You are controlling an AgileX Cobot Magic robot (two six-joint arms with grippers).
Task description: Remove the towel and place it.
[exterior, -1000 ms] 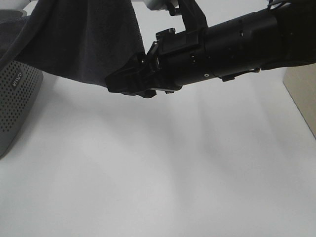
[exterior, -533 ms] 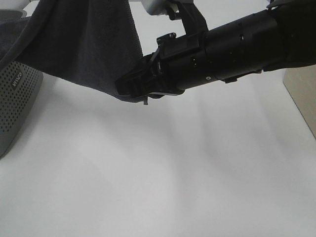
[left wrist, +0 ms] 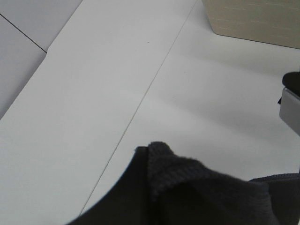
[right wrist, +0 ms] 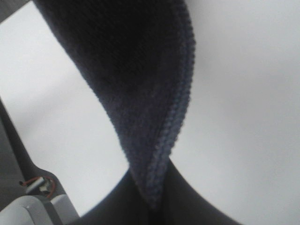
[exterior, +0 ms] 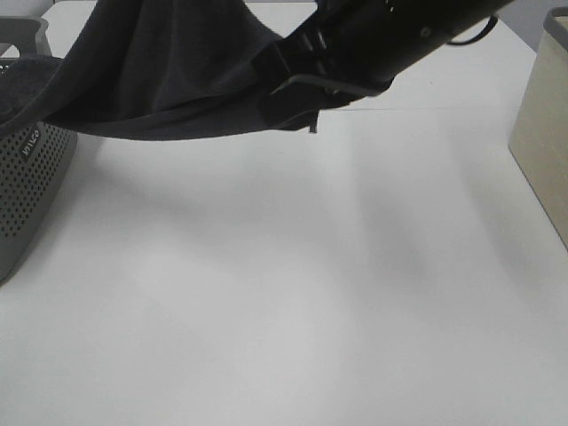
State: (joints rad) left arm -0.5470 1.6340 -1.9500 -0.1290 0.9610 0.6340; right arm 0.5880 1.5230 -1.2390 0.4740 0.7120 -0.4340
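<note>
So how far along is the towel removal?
Done: the right gripper is clamped on an edge of the towel, and that end hangs above the table. In hand: the lift, with the other end held up in the left gripper. Left: lay it down.

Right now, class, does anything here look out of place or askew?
The towel sags in mid-air, one end held up in the left hand, another part pinched in the right hand. Nothing looks spilled or damaged.
</note>
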